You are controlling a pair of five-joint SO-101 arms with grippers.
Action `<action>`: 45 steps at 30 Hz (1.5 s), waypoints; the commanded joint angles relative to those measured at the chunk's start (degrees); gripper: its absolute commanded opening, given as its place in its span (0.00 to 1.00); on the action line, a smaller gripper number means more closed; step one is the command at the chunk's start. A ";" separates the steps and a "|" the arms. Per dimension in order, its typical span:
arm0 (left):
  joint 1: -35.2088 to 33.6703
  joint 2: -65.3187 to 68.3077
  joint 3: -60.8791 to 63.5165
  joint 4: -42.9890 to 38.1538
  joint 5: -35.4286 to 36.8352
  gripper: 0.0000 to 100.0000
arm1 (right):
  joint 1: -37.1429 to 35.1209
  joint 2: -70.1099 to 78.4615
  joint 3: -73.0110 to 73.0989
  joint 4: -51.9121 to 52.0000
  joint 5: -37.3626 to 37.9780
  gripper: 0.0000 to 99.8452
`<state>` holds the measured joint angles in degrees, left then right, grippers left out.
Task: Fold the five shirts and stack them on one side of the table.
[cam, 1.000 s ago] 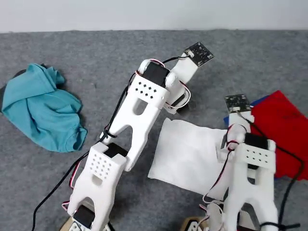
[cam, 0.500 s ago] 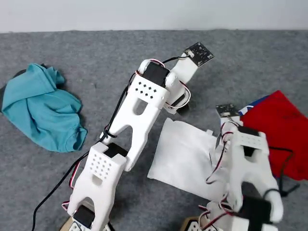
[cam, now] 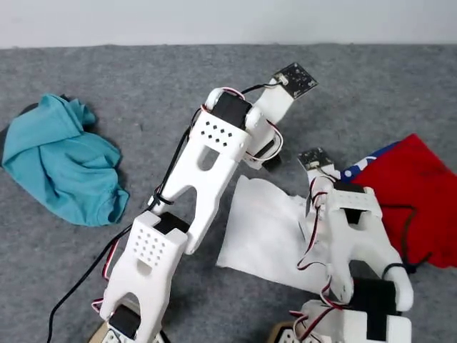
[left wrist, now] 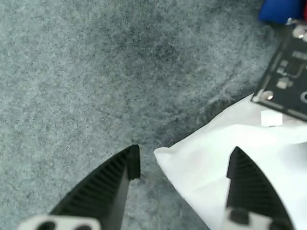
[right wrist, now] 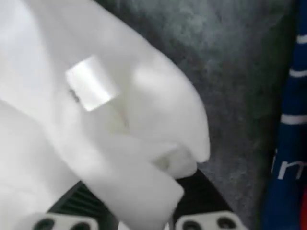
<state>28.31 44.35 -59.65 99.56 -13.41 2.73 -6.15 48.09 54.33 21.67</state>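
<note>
A white shirt (cam: 260, 232) lies on the grey table between the two arms. My right gripper (cam: 313, 206) is shut on its far right edge, and the cloth (right wrist: 120, 124) with its label (right wrist: 89, 89) bunches over the jaws. My left gripper (left wrist: 185, 156) stands open well above the table, with the shirt's far left corner (left wrist: 201, 165) between its black fingers (left wrist: 117, 175). In the high view the left gripper (cam: 265, 154) sits at that far corner. A crumpled teal shirt (cam: 64, 164) lies at the left. A red shirt (cam: 414, 189) lies on a blue one (cam: 357, 170) at the right.
The grey felt table (cam: 143, 86) stretches bare along the back and between the teal shirt and the left arm. The right arm's camera board (left wrist: 288, 79) hangs close over the white shirt. The blue shirt (right wrist: 290, 120) lies right beside the right gripper.
The right arm has moved a little left and down, and its gripper has just shut on the white shirt's right edge. The left arm has not moved.
</note>
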 commanded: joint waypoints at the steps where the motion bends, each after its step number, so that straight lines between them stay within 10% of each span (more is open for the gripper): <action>1: -0.18 -3.96 -1.98 0.97 0.35 0.29 | -3.56 -3.82 -5.19 -1.10 0.70 0.01; 22: 0.00 -4.48 4.97 0.97 0.35 0.29 | 38.02 -20.35 -19.43 -1.27 -3.25 0.01; 29: 0.00 -4.48 4.97 0.97 0.35 0.29 | 43.91 -10.42 -16.26 -8.04 -1.32 0.03; 36: -0.53 -5.71 4.88 0.97 0.18 0.29 | 48.13 -6.55 -16.53 -7.78 -1.32 0.30; 45: -0.53 -19.52 5.32 1.05 0.00 0.29 | 49.71 -17.89 -20.04 4.18 -1.41 0.30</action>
<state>28.31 32.48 -54.29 99.56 -13.49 51.69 -17.23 31.56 53.98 19.47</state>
